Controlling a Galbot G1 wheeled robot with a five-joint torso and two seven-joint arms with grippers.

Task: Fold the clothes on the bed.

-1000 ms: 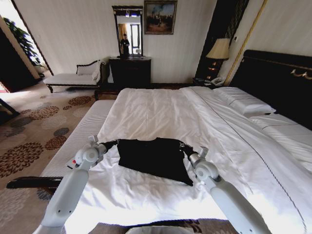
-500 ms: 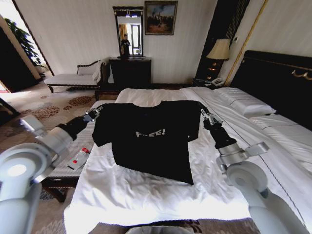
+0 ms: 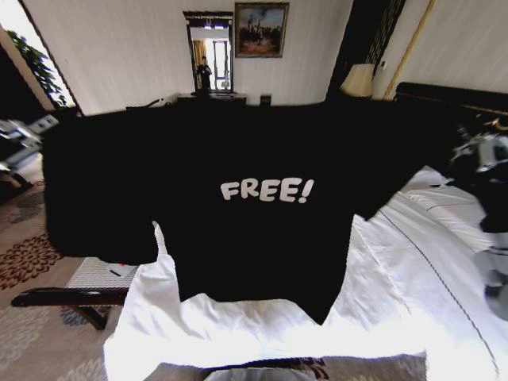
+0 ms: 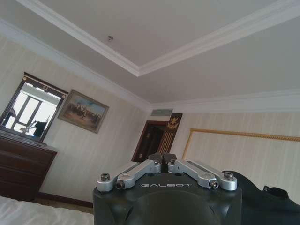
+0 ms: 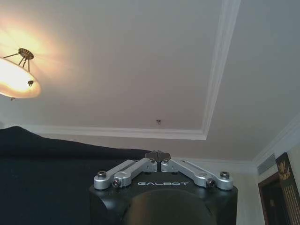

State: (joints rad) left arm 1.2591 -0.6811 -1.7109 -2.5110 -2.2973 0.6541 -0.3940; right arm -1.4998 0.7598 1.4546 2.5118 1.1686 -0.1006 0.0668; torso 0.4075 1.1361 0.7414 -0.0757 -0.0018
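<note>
The clothes (image 3: 238,198), a black T-shirt with white "FREE!" lettering, hang spread wide in the air before the head camera, above the bed (image 3: 413,270). Its lower hem dangles just over the white duvet. My left arm (image 3: 20,139) is raised at the shirt's left edge and my right arm (image 3: 480,155) at its right edge. The left gripper (image 4: 162,158) points up toward the ceiling with its fingers closed, black fabric (image 4: 262,199) bunched beside it. My right gripper (image 5: 158,155) also points up, fingers closed, next to a stretch of black cloth (image 5: 47,173).
A dark wooden bench (image 3: 67,296) stands by the bed's near left corner on patterned carpet. The dark headboard (image 3: 452,95) and a lamp (image 3: 359,79) rise on the right. A mirror (image 3: 209,48) and painting (image 3: 260,28) hang on the far wall.
Both arms rose and spread apart, lifting the shirt from the duvet up in front of the head camera, where it now hides most of the bed.
</note>
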